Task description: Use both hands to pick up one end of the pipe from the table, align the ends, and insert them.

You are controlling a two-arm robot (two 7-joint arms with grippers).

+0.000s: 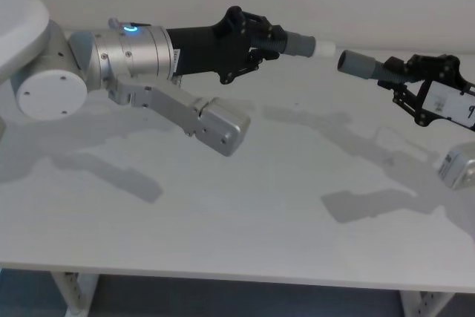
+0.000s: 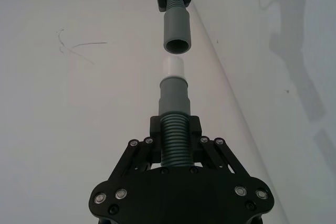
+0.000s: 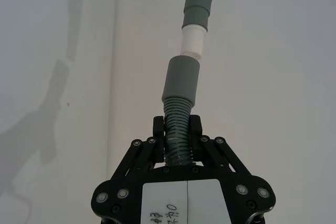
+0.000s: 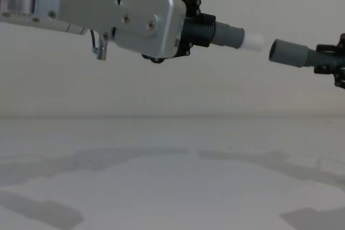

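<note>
Both pieces of the pipe are held in the air above the white table (image 1: 223, 235). My left gripper (image 1: 273, 39) is shut on the ribbed hose (image 2: 175, 140) just behind its grey cuff (image 1: 298, 43), which has a narrower whitish tip (image 1: 324, 47). On the other side, my right gripper (image 1: 393, 76) is shut on the second ribbed piece (image 3: 177, 129), behind the wider hollow cuff (image 1: 357, 63). The two ends face each other nearly in line. A small gap separates the whitish tip (image 4: 253, 41) from the hollow cuff (image 4: 288, 52).
The table (image 4: 161, 176) below carries the arms' shadows. A pale wall stands behind. The left arm's silver forearm (image 1: 185, 113) reaches in from the left in the upper half of the head view.
</note>
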